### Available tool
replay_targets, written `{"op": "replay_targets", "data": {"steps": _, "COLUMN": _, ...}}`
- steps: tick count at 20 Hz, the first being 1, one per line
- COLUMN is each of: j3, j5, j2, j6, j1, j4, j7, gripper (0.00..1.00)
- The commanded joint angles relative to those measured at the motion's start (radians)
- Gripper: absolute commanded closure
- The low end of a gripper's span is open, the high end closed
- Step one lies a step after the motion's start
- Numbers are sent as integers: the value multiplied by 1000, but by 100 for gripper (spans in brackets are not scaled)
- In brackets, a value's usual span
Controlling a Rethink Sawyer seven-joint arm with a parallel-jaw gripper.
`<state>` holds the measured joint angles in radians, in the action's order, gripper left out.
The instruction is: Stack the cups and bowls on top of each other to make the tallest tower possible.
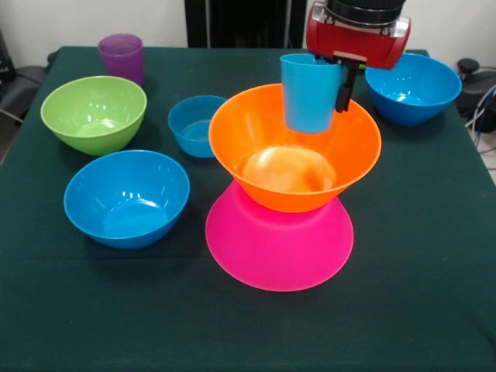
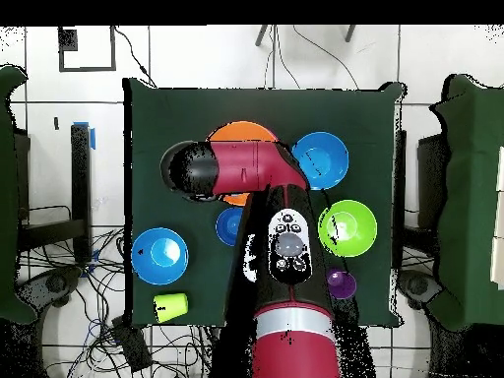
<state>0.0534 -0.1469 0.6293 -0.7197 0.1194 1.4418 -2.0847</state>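
Dark green cloth counter (image 1: 418,256), six bowls, three cups, orange bowl (image 1: 232,147) upright on upturned pink bowl (image 1: 279,248), claw (image 1: 341,81) gripping light-blue cup (image 1: 308,97) over orange bowl, white wall behind.

The dark green table (image 1: 418,294) carries the pink bowl (image 1: 279,244), green bowl (image 1: 94,113), three blue bowls and purple cup (image 1: 122,56).

The fingers (image 1: 341,87) hold a light-blue cup (image 1: 310,91) above the orange bowl (image 1: 294,147) atop the overturned pink bowl (image 1: 279,244).

Dk green table (image 1: 434,310), white wall (image 1: 46,23), tiled floor (image 2: 433,59) w/ cables (image 2: 108,335).
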Motion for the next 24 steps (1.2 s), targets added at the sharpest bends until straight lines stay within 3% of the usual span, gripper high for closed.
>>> {"op": "replay_targets", "data": {"steps": 1, "j3": 21, "j5": -16, "j2": -72, "j6": 84, "j1": -8, "j4": -46, "j7": -97, "gripper": 100}}
{"op": "replay_targets", "data": {"steps": 24, "j3": 16, "j5": -6, "j2": -111, "j6": 102, "j1": -4, "j4": -78, "j7": -68, "gripper": 100}}
